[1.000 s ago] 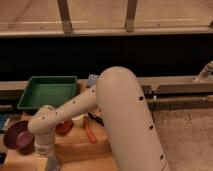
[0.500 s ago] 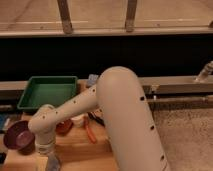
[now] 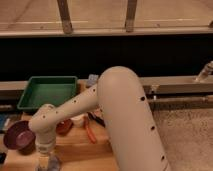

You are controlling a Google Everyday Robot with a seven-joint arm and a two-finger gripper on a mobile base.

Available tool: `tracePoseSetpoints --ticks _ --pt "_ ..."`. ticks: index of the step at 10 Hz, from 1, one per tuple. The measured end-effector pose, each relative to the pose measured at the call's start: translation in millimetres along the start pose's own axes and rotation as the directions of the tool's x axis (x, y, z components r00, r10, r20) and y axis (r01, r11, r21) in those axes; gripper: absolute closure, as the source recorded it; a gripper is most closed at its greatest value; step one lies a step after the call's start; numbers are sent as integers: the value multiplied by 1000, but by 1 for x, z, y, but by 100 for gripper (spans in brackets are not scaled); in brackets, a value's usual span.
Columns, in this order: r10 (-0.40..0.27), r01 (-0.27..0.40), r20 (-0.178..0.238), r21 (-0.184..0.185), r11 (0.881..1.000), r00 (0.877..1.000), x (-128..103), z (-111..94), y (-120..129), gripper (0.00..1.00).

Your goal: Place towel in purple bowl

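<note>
Sitting at about 8 o'clock in the view, the purple bowl (image 3: 19, 137) rested on the wooden surface (image 3: 80, 150) near its left edge, its dark opening tipped slightly toward the camera. Nothing recognisable as the towel could be made out; if it lay on the surface, the arm covered it or it was too indistinct to pick out.

Just at 4 o'clock of the bowl, the claw (image 3: 48, 161) hung at the very bottom of the view, below the arm's rounded wrist joint. Only its upper part showed, so I cannot tell whether it was open, closed or gripping anything.

At 3 o'clock of the bowl, partly behind the arm, an orange-brown bowl (image 3: 64, 126) sat on the surface, with a small pale cup-like item (image 3: 78, 120) just beside it. A slim orange-red tool (image 3: 90, 134) lay further toward 3 o'clock, angled down the board.

At 12 o'clock of the bowl, well apart from it, a green tray (image 3: 47, 92) stood at the back of the surface. A small grey-blue blocky piece (image 3: 92, 79) showed just at the tray's 2 o'clock corner.

The cream-coloured robot arm (image 3: 131, 120) filled the centre and lower right, sweeping from 5 o'clock up over the board and down to the wrist at 7 o'clock. Behind everything ran a grey rail (image 3: 175, 84) and a dark panel.
</note>
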Motion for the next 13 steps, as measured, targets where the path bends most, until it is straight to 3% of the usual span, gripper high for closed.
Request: tracePoseSetpoints --ticks 2,4,5,13 --pt "-5 5 3 5 1000 1000 -1 1 0 82" --pt "-8 7 16 27 1000 1000 0 17 3 97" --pt "-7 6 34 38 999 999 -5 29 3 100" --pt "-18 17 18 36 999 1000 1 25 7 100"
